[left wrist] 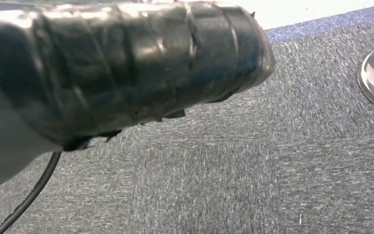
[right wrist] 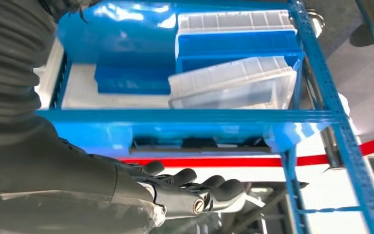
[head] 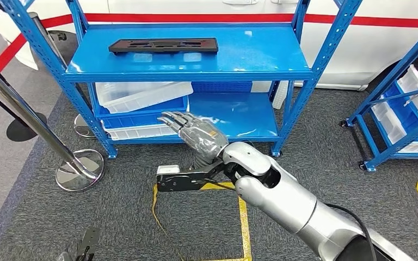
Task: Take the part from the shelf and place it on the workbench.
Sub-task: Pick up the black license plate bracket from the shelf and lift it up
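Ahead of the right hand's fingertips stands the blue shelf, the biggest thing here, with the part, a long flat black piece, lying on its top deck, above and beyond the fingers and well apart from them. Below that deck, just past the fingertips, sit the stacked clear and blue bins on the lower level. Right hand is raised in front of the lower level, fingers extended and lightly fanned, holding nothing; the right wrist view shows the same hand with the fingers side by side, slightly curled, empty, and the part seen edge-on past them. Left hand hangs low over the carpet under its ribbed cover; can't tell how its fingers lie. Step in hand, my read: reach phase, no grasp yet, so the task is barely started. Next move calls for lifting the right hand to top-deck height, clearing the deck's front edge, then closing over the part. No workbench visible from this stance, so placing likely needs a turn.
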Action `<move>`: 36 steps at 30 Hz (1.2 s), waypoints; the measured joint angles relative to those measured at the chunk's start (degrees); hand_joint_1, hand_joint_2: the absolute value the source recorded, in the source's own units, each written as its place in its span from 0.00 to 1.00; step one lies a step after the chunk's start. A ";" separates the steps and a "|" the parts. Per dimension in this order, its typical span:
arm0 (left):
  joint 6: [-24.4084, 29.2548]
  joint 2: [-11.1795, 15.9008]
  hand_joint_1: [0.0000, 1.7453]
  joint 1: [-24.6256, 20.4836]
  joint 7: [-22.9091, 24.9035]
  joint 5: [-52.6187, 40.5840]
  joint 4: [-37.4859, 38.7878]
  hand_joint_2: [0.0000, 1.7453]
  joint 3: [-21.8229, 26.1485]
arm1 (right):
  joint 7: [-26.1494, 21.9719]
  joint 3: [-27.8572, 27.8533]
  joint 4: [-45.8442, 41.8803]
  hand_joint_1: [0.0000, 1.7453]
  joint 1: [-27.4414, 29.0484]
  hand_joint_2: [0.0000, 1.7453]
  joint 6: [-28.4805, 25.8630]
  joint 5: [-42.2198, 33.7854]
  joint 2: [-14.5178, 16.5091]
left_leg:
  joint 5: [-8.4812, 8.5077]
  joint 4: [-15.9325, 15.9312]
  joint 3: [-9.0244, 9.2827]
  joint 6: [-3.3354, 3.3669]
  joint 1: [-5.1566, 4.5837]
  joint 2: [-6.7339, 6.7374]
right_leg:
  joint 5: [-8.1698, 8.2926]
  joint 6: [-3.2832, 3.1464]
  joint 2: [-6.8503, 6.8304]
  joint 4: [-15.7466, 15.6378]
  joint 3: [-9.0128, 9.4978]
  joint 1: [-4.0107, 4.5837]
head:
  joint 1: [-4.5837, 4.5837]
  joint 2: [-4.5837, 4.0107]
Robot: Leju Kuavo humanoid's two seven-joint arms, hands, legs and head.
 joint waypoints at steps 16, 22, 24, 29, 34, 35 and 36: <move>-2.85 -0.39 0.00 -1.00 3.22 -0.56 0.42 0.00 2.41 | 12.14 8.24 -3.62 0.00 -5.03 0.00 1.77 10.61 0.81 | -0.40 -0.27 0.20 0.01 0.55 -1.08 | 4.50 -0.26 1.67 3.05 -6.77 0.09 | 0.12 0.00; -3.43 -0.48 0.00 -1.01 2.76 -0.73 0.67 0.00 2.83 | 14.03 8.73 -4.22 0.00 -5.28 0.00 0.52 14.76 0.80 | -3.87 6.96 -4.29 -1.49 0.73 -0.42 | 3.62 -1.68 1.51 1.46 -6.29 -0.22 | -0.19 0.00; -3.74 -0.43 0.00 -0.94 2.62 -0.75 0.71 0.00 2.97 | 14.42 8.76 -4.33 0.00 -5.13 0.00 0.34 15.45 0.78 | -5.83 14.18 -8.62 -1.76 0.73 -0.35 | 3.52 -1.90 1.39 1.50 -6.25 -0.14 | -0.26 0.00; -3.63 -0.32 0.00 -0.77 2.41 -1.16 0.80 0.00 3.04 | 15.14 8.79 -4.85 0.00 -4.71 0.00 -1.17 17.87 0.74 | 2.32 5.91 -7.31 -1.40 0.60 0.07 | 2.94 -1.74 1.39 1.88 -5.70 0.02 | -0.27 0.00; -3.56 -0.27 0.00 -0.74 2.08 -1.16 0.83 0.00 3.08 | 15.19 8.78 -5.40 0.00 -4.19 0.00 -2.10 19.37 0.63 | 3.32 1.18 -5.52 -0.21 0.33 -0.02 | 2.99 -0.56 1.38 1.89 -5.94 0.37 | -0.07 0.00; -3.53 -0.27 0.00 -0.70 2.09 -1.16 0.84 0.00 3.08 | 15.17 8.78 -5.51 0.00 -4.16 0.00 -2.13 19.57 0.54 | 3.44 1.01 -5.42 0.10 0.43 -0.04 | 2.58 -0.31 1.38 2.28 -6.09 0.34 | -0.03 0.00; -3.51 -0.27 0.00 -0.71 2.09 -1.17 0.84 0.00 3.09 | 15.16 8.77 -5.62 0.00 -4.15 0.00 -2.15 19.73 0.45 | 3.55 0.81 -5.32 0.41 0.53 -0.04 | 1.59 -0.07 1.40 3.66 -6.68 0.33 | 0.06 0.00</move>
